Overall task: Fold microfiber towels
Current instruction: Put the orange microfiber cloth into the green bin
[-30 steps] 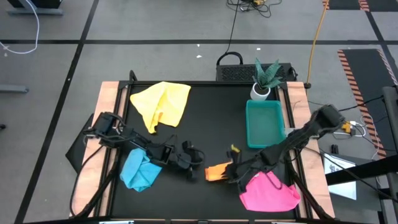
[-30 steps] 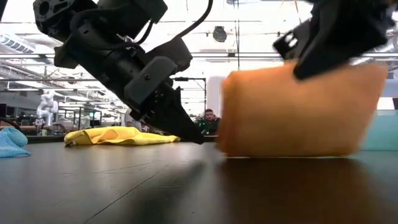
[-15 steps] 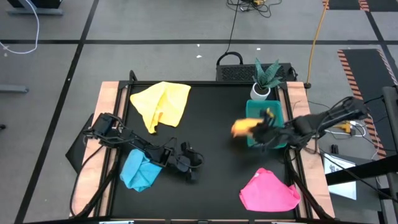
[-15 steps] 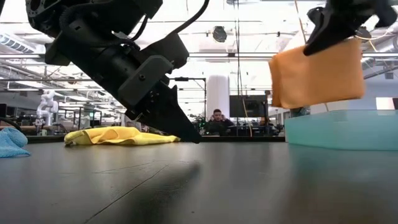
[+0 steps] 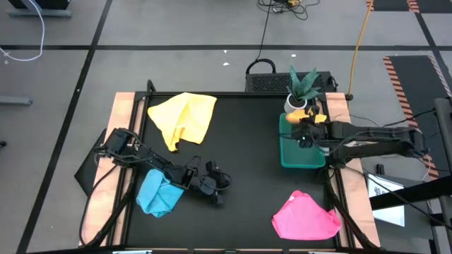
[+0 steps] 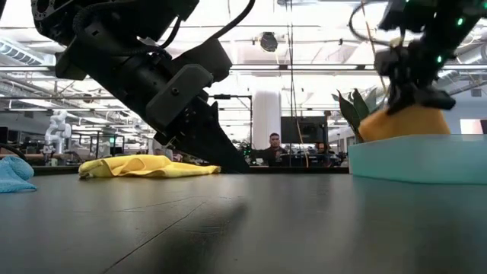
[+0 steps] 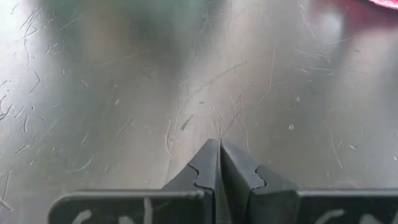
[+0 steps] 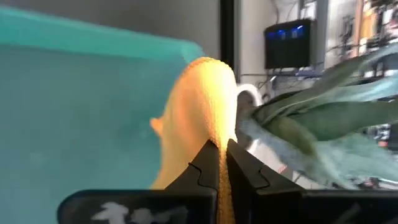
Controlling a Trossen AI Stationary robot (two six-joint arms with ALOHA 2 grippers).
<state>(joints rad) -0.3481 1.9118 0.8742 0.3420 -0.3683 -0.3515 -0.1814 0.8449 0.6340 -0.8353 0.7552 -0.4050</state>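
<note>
Yellow-orange cloth is what we see pinched in the right jaws (image 5: 305, 121) from the high view: a small folded towel (image 5: 305, 113) held at the far end of the green tray (image 5: 302, 156), just short of the white plant pot (image 5: 294, 104). Taking the middle of the black tabletop (image 5: 247, 155) as the clock's centre, tray and folded towel lie at about two o'clock. A loose yellow towel (image 5: 183, 118) lies at ten o'clock, a crumpled light blue towel (image 5: 158, 193) at eight o'clock and a pink towel (image 5: 305, 217) at four o'clock. The left jaws (image 5: 223, 185) are pressed together low over the tabletop at about seven o'clock, just beside the blue towel but apart from it, holding nothing.

From the low view, the folded towel (image 6: 403, 122) sits just above the tray's rim (image 6: 418, 156), hanging directly beneath the right jaws (image 6: 411, 97). The left jaws (image 6: 228, 156) point down toward the tabletop, tip closed. The loose yellow towel (image 6: 148, 166) lies behind them, and a corner of the blue towel (image 6: 14, 173) shows at nine o'clock of that scene. A person sits far off in the room.

In the left wrist view, the left jaws (image 7: 219, 163) meet over bare scratched tabletop.

In the right wrist view, the right jaws (image 8: 219, 163) clamp the fold of the towel (image 8: 199, 106), which rises ahead of them over the tray floor (image 8: 74, 118), with plant leaves (image 8: 323, 118) beside it.
</note>
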